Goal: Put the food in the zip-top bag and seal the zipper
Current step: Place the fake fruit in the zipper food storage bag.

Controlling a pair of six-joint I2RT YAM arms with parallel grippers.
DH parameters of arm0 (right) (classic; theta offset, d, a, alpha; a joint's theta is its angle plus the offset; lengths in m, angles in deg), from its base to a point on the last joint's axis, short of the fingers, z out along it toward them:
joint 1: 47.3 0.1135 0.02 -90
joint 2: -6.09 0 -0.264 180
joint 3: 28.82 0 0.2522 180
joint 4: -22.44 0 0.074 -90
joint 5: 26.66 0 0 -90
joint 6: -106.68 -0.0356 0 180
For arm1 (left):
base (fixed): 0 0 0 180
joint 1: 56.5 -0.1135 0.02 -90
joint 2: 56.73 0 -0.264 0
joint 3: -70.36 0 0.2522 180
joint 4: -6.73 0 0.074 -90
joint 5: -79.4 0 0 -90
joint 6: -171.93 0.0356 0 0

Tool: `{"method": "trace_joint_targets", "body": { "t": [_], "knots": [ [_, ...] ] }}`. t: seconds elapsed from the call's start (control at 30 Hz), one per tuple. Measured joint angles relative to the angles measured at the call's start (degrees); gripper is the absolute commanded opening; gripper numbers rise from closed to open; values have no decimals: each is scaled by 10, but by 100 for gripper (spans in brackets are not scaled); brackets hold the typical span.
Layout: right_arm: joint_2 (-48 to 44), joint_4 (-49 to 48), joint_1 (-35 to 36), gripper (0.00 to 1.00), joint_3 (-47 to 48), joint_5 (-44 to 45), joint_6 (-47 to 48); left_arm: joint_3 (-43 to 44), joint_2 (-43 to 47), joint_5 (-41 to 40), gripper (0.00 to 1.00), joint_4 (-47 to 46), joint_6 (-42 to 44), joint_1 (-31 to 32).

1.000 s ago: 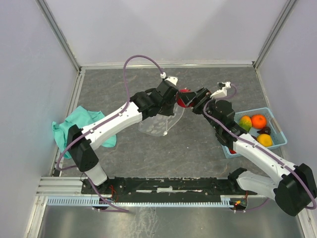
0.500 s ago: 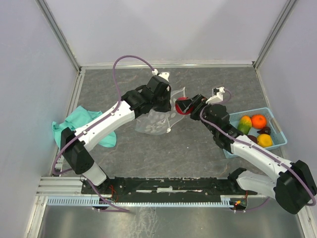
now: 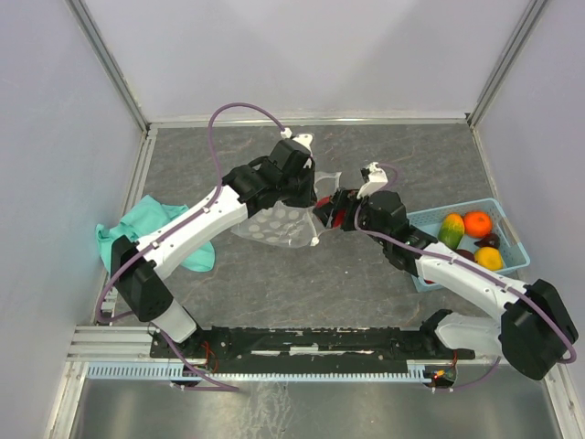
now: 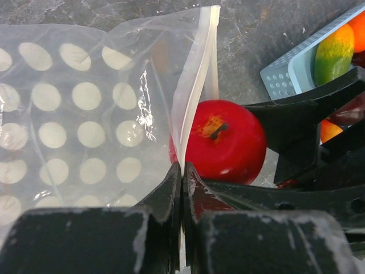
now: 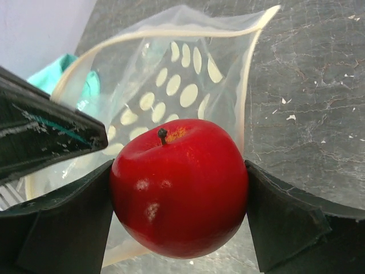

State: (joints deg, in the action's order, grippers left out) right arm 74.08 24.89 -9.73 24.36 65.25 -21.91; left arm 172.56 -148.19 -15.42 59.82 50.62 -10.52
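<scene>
The zip-top bag [image 3: 272, 220] is near the middle of the worktop [image 3: 366, 279], a little toward its left side. Its dotted body slopes down to the grey surface and its mouth is lifted and turned toward the right edge. The left tool [image 4: 182, 171] has its fingers pressed together on the whitish zipper [image 4: 197, 85], pinching one lip of the mouth and holding it up. From the right wrist view the strip curves round in a wide loop, so the mouth gapes open. The right tool [image 3: 336, 208] has its jaws spread wide, one on each side of a red apple [image 5: 178, 191], which is held stem up right at the opening. In the left wrist view the apple's left edge sits behind the pinched strip, but how far the fruit is inside the bag cannot be told. The rest of the food is in a blue basket [image 3: 515, 240] by the worktop's right edge: a green-yellow fruit [image 3: 452, 228], an orange one [image 3: 477, 223], a dark purple one [image 3: 491, 241] and a yellow one [image 3: 489, 259]. A teal cloth [image 3: 123, 240] is bunched against the left edge of the worktop, partly under the left arm.
</scene>
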Motion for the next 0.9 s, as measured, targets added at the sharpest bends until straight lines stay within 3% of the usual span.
{"method": "trace_joint_targets", "body": {
  "t": [0.4, 0.57, 0.9],
  "knots": [
    [9, 98, 39, 57, 42, 2, 175, 23, 0, 76, 3, -3, 0, 0],
    [-30, 160, 41, 60, 48, 22, 233, 21, -12, 127, 3, -25, -10, 0],
    [-96, 162, 40, 62, 34, 19, 264, 9, -17, 165, 3, -57, -28, 0]
  ]
}}
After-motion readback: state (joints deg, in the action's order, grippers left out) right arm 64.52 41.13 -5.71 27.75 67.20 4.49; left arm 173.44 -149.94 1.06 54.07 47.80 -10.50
